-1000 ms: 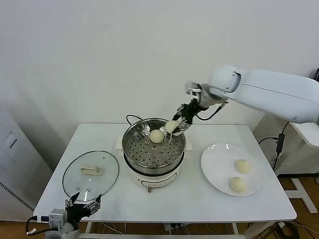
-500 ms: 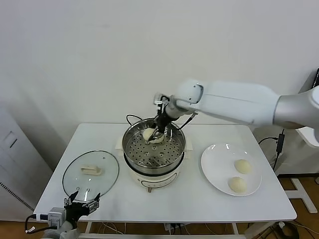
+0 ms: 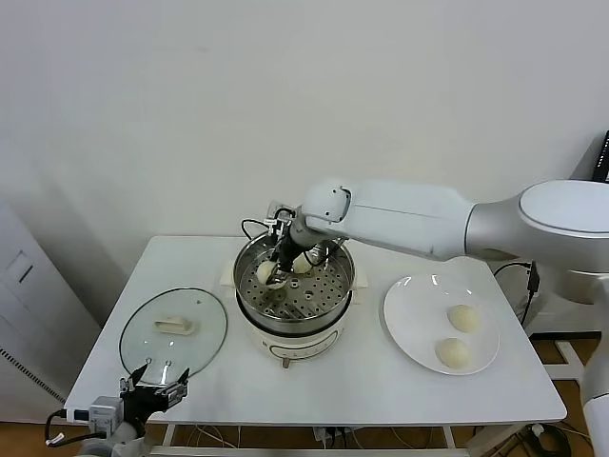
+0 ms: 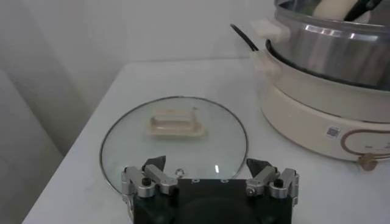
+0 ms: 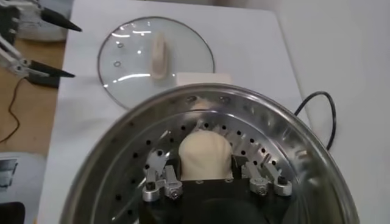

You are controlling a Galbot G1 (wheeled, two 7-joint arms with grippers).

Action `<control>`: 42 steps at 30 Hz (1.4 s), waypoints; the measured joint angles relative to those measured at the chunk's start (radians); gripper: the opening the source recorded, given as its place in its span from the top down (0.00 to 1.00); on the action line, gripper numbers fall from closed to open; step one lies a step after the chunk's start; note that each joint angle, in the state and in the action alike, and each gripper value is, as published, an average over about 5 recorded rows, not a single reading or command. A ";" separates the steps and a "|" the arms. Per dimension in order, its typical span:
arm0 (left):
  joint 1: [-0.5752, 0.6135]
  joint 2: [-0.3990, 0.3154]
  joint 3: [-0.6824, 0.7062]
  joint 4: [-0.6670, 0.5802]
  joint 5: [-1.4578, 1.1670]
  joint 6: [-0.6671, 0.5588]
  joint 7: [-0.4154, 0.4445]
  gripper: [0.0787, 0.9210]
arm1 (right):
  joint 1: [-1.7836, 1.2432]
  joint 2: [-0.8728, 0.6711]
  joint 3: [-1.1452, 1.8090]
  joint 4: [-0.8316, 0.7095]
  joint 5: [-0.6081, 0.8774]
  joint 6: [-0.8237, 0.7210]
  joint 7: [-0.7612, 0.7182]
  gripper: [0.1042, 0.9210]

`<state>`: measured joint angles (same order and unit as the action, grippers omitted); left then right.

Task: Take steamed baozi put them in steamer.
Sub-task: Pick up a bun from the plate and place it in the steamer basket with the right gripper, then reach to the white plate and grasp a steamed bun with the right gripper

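My right gripper (image 3: 274,270) reaches down into the steel steamer (image 3: 328,307), shut on a cream-white baozi (image 3: 265,272) at the basket's left side, low over the perforated floor. In the right wrist view that baozi (image 5: 205,151) fills the gap between the fingers (image 5: 163,180). A second baozi (image 3: 304,264) lies on the floor just right of it. Two more baozi (image 3: 462,317) (image 3: 453,353) rest on the white plate (image 3: 409,324) to the right. My left gripper (image 4: 206,165) is parked open, low at the table's front left corner, empty.
The glass lid (image 3: 173,333) with its white handle lies flat on the table left of the steamer, just beyond the left gripper. The steamer's black cord (image 3: 249,227) runs behind it. My right arm spans the air above the plate and steamer.
My right arm has swung left and down with the baozi, from above the steamer's back right rim to the basket's left side. The left gripper has stayed put.
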<state>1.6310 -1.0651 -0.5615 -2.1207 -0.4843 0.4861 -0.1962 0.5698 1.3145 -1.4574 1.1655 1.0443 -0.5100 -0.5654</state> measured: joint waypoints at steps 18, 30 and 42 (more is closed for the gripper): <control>0.014 -0.006 -0.002 -0.006 0.000 -0.001 0.000 0.12 | -0.028 0.002 0.026 -0.034 -0.012 0.012 -0.009 0.13; 0.030 -0.009 -0.008 -0.024 0.001 -0.002 0.000 0.12 | 0.203 -0.216 -0.117 0.083 -0.037 0.083 -0.205 0.12; 0.041 -0.016 -0.009 -0.036 0.003 0.001 0.000 0.12 | 0.295 -0.522 -0.255 0.148 -0.239 0.200 -0.407 0.12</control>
<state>1.6721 -1.0806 -0.5705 -2.1566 -0.4817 0.4870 -0.1961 0.8644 0.7929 -1.7119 1.3132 0.8058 -0.3100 -0.9727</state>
